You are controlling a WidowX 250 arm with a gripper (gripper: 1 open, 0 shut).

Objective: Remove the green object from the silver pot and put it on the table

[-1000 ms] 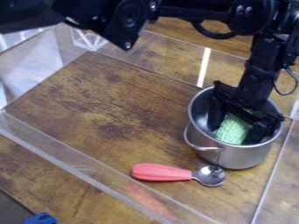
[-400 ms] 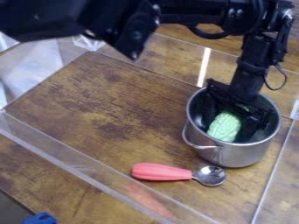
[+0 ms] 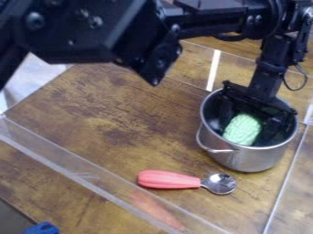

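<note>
The silver pot stands on the table at the right. The green object, a bumpy light-green lump, lies inside the pot. My gripper hangs pointing down into the pot, its black fingers spread to either side of the green lump. The jaws stand open, and I cannot tell whether they touch the lump. The arm's dark body fills the top of the view.
A red-handled spoon lies on the wood in front of the pot. Clear acrylic walls edge the tabletop. A blue thing shows at the bottom left, outside the wall.
The arm's upper body has swung closer to the camera and looms larger. The pot has shifted slightly right. The fingers narrowed briefly and are spread again around the green lump.
</note>
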